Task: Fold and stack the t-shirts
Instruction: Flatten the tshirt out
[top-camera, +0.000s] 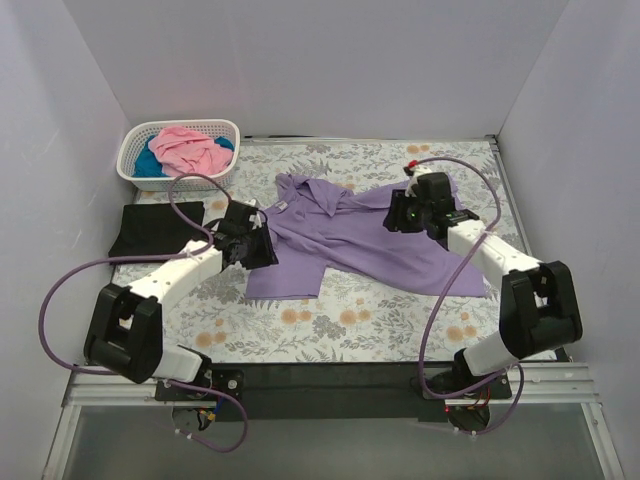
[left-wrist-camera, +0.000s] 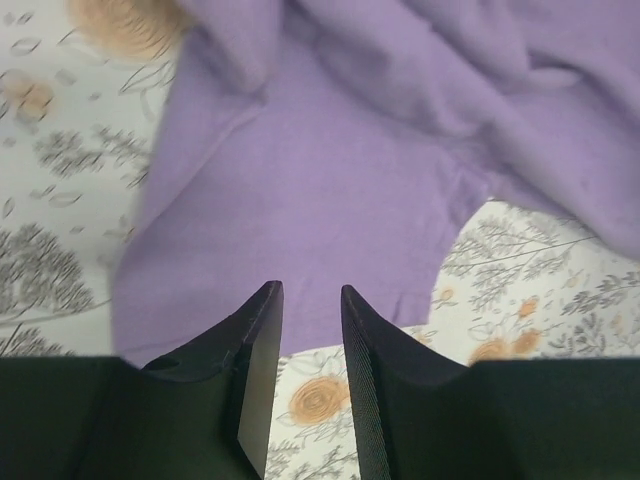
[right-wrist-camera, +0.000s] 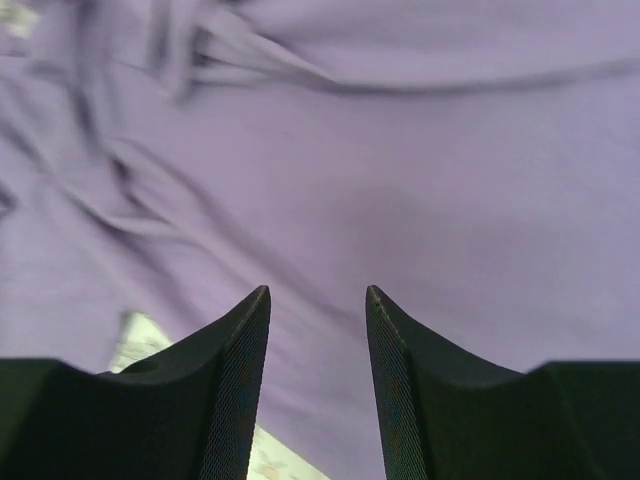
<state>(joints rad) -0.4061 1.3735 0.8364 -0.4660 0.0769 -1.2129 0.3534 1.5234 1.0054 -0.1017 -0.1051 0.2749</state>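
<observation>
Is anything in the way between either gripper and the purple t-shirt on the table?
Nothing visible: the left gripper and right gripper each hover directly over the soft lavender short-sleeved t-shirt, jaws apart and empty.

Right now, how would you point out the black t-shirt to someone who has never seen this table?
Start at the white lattice basket in the far left corner of the floral cloth. Just on the near side of it lies the black t-shirt. It is the only dark garment, a flat neat rectangle, unlike the spread lavender t-shirt.
</observation>
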